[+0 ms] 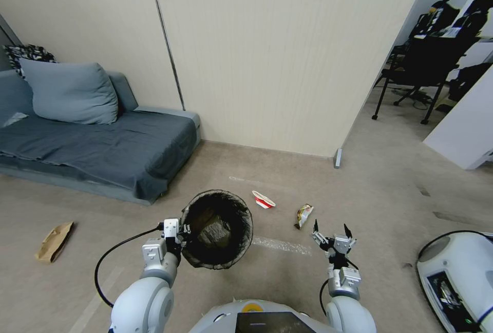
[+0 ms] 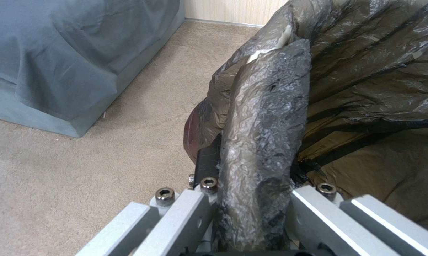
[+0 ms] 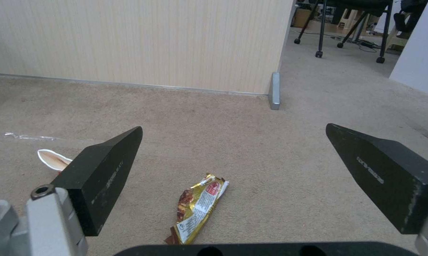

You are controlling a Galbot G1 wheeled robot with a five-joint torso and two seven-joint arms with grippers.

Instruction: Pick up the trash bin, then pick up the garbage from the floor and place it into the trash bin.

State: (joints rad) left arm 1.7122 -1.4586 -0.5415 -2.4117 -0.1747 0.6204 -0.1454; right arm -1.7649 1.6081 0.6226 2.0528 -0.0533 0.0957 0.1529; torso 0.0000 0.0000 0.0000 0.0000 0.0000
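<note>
Holding the trash bin [image 1: 217, 230] off the carpet by its rim, the left gripper [image 1: 181, 231] is clenched on the bag-lined edge [image 2: 266, 142], one finger inside and one outside. Some crumpled litter already lies at the bottom of the bin. The right gripper [image 1: 333, 232] hovers with its fingers [image 3: 105, 170] spread wide and nothing between them, well up and a little short of the shiny snack wrapper [image 3: 198, 208], which lies on the floor between the fingertips in the right wrist view. So the bin is in hand and the collecting step is under way. The next move likely calls for reaching forward and down to the wrapper and pinching it. The crushed red-and-white cup [image 1: 263, 200] lies near the bin, and a brown paper bag [image 1: 54, 241] lies well apart by the grey sofa [image 1: 102, 148].
</note>
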